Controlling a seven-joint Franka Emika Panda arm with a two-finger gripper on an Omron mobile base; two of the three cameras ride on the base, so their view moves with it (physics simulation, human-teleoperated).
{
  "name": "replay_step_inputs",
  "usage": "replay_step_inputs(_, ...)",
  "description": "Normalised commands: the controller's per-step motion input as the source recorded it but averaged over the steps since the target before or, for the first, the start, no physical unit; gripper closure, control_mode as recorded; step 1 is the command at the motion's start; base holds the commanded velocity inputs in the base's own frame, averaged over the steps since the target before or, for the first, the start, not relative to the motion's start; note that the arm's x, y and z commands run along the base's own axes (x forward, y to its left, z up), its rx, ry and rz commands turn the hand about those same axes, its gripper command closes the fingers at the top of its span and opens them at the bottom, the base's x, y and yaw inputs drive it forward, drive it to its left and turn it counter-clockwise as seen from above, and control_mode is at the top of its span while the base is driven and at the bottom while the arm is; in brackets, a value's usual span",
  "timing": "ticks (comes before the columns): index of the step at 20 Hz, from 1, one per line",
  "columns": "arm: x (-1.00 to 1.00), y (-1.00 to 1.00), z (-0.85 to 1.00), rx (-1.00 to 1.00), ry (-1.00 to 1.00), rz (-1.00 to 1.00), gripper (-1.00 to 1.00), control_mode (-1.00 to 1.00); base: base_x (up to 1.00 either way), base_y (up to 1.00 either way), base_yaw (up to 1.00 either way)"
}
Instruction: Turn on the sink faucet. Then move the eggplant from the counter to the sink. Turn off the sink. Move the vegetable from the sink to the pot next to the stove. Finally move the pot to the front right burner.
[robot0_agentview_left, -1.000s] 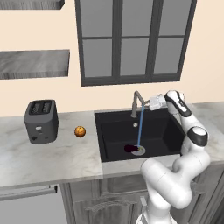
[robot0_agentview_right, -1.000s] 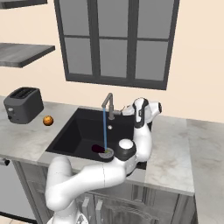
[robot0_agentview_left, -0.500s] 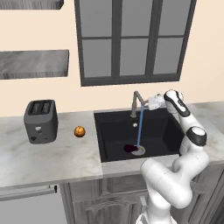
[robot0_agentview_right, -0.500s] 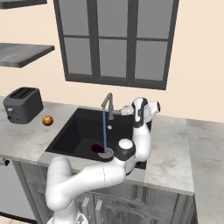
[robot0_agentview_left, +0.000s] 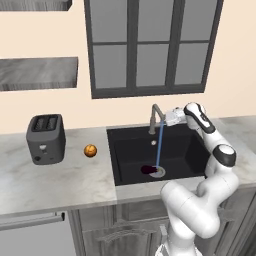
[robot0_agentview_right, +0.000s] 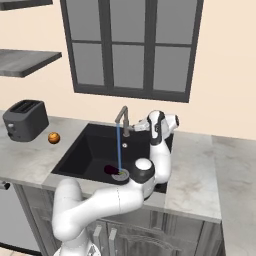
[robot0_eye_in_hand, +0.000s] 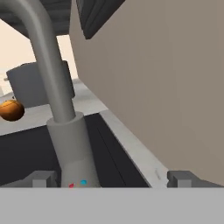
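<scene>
Dark finger tips of the end effector (robot0_eye_in_hand: 111, 178) stand wide apart, one on each side of the base of the sink faucet (robot0_eye_in_hand: 65, 127) and clamped on nothing. In the left base view the end effector (robot0_agentview_left: 170, 118) sits level with the faucet's (robot0_agentview_left: 156, 118) bend, just to its right, reaching sideways toward it. The faucet's stem rises straight up from between the tips, then bends over toward the basin, so its spout points out and down over the sink (robot0_agentview_left: 131, 160). A thin blue stream of water (robot0_agentview_left: 159, 147) falls straight down from the spout to the drain.

Below the end effector, on the sink floor, lies the eggplant (robot0_agentview_left: 147, 170), touching the left side of the round drain where the stream lands. It lies flat; its long axis seems to run left to right along the sink's front wall, though it is too small to be sure.

Farther left, on the marbled desk (robot0_agentview_left: 60, 180), sits a small orange fruit (robot0_agentview_left: 90, 150), and beyond it a dark toaster (robot0_agentview_left: 46, 138).
</scene>
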Motion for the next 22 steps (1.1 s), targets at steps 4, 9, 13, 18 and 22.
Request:
replay_step_inputs(4, -0.06, 0.66, 0.0, 0.0, 0.0, 0.07, -1.0, -1.0, 0.0, 0.0, 0.0)
replay_step_inputs(9, -0.07, 0.68, 0.0, 0.0, 0.0, 0.08, -1.0, -1.0, 0.0, 0.0, 0.0)
replay_step_inputs(13, -0.11, 0.66, 0.0, 0.0, 0.0, 0.07, -1.0, -1.0, 0.0, 0.0, 0.0)
replay_step_inputs(18, -0.06, 0.44, -0.01, -0.03, 0.01, 0.03, -1.0, -1.0, 0.0, 0.0, 0.0)
replay_step_inputs(22, -0.02, -0.1, -0.06, -0.01, -0.02, 0.0, -1.0, -1.0, 0.0, 0.0, 0.0)
